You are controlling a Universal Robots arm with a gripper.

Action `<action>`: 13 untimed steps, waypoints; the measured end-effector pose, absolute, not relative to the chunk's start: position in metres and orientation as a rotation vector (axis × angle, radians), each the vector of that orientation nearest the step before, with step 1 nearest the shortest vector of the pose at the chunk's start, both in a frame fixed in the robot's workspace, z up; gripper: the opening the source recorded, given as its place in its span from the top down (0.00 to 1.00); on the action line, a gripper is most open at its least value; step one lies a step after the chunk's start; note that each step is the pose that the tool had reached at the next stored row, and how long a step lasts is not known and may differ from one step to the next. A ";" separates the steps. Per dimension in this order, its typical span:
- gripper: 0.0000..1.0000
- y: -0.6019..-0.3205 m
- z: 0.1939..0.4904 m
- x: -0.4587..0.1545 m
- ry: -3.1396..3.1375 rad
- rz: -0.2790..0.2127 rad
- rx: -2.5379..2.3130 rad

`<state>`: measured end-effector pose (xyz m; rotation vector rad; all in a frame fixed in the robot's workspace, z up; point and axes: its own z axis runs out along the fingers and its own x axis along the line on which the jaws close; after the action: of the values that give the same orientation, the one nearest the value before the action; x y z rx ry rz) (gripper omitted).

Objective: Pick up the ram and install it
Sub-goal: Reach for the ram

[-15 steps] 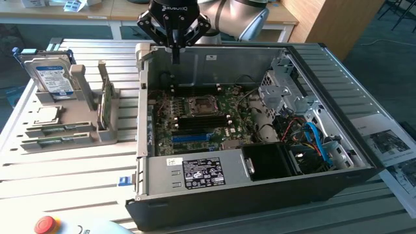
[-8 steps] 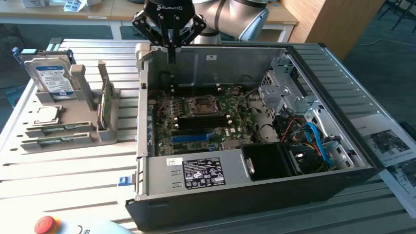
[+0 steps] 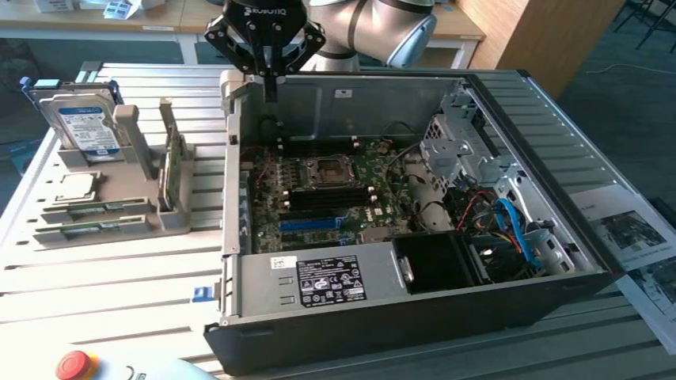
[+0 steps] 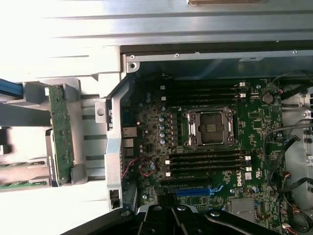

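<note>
At upper centre, black jaws hang pinched together (tips hard to make out) above the steel case; thin green ram, mid-left, lies half-hidden in a grey holder.

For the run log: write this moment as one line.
pincer: shut, empty | position: above corner of open computer case | ram: lying in grey holder beside case, untouched | install: not done

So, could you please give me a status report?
End effector shut, empty, over the computer case. Ram lies in the holder. Upright card stands between.
</note>
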<state>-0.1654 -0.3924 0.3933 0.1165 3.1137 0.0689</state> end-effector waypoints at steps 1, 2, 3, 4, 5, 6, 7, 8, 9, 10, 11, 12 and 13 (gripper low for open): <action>0.90 -0.392 0.393 -0.167 3.114 0.069 0.117; 0.90 -0.392 0.393 -0.168 3.114 0.069 0.117; 0.90 -0.392 0.393 -0.170 3.114 0.069 0.117; 0.90 -0.391 0.393 -0.171 3.114 0.069 0.117; 0.90 -0.391 0.393 -0.173 3.114 0.069 0.117; 0.90 -0.391 0.393 -0.175 3.114 0.069 0.117; 0.90 -0.391 0.393 -0.177 3.114 0.069 0.117; 0.90 -0.390 0.393 -0.179 3.114 0.069 0.117; 0.90 -0.390 0.393 -0.181 3.114 0.069 0.116; 0.90 -0.390 0.393 -0.183 3.114 0.069 0.116; 0.90 -0.390 0.393 -0.185 3.114 0.069 0.117; 0.90 -0.389 0.393 -0.187 3.114 0.069 0.117; 0.90 -0.389 0.393 -0.189 3.114 0.069 0.117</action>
<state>-0.1890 -0.3891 0.3933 0.1167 3.1137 0.0688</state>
